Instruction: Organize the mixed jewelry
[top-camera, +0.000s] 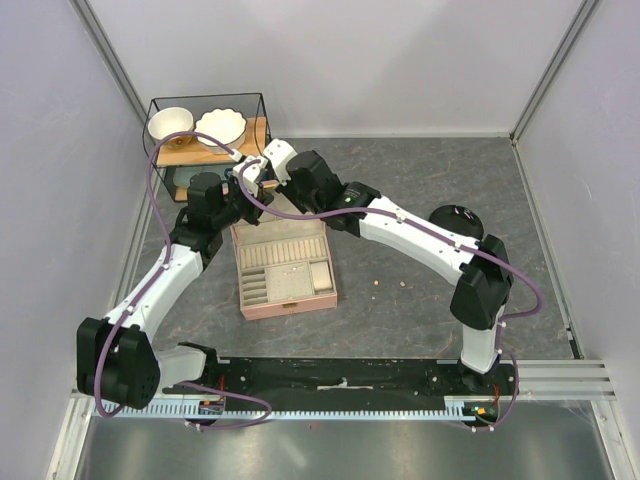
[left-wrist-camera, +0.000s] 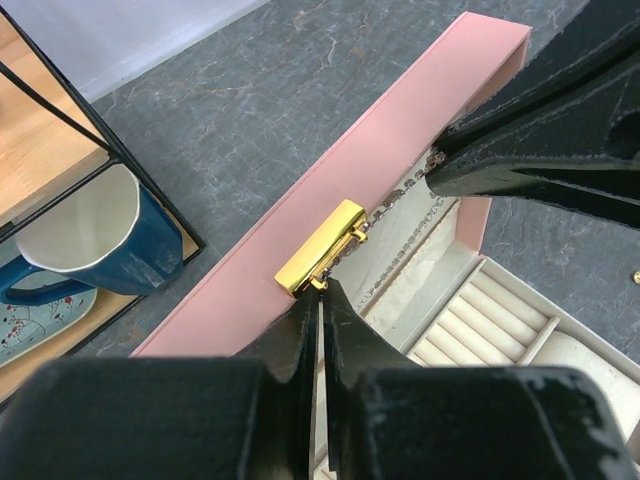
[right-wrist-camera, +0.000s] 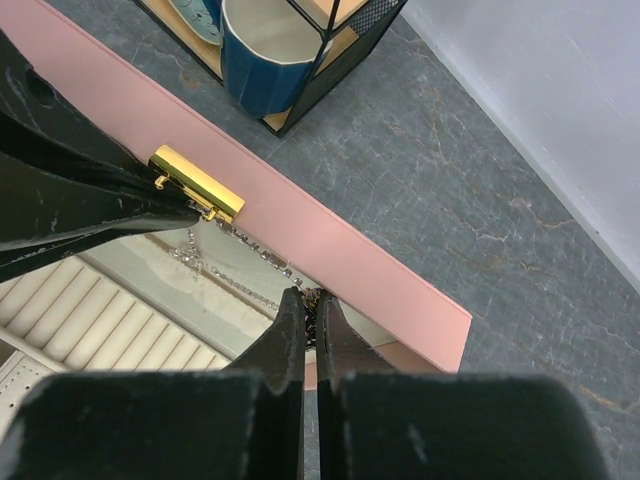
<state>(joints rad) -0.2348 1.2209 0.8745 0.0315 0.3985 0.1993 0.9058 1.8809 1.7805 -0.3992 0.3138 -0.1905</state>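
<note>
A thin silvery chain hangs stretched between my two grippers, just above the open pink box and along its raised lid. My left gripper is shut on one end of the chain, beside the lid's gold clasp. The right gripper pinches the other end of the chain near the lid's edge. In the top view both grippers meet at the back of the box, partly hiding each other. Two tiny pale gold pieces lie on the table to the right of the box.
A black wire shelf with two white bowls stands at the back left, close behind the grippers, with a blue mug on its lower level. A black round stand sits at the right, partly behind the right arm.
</note>
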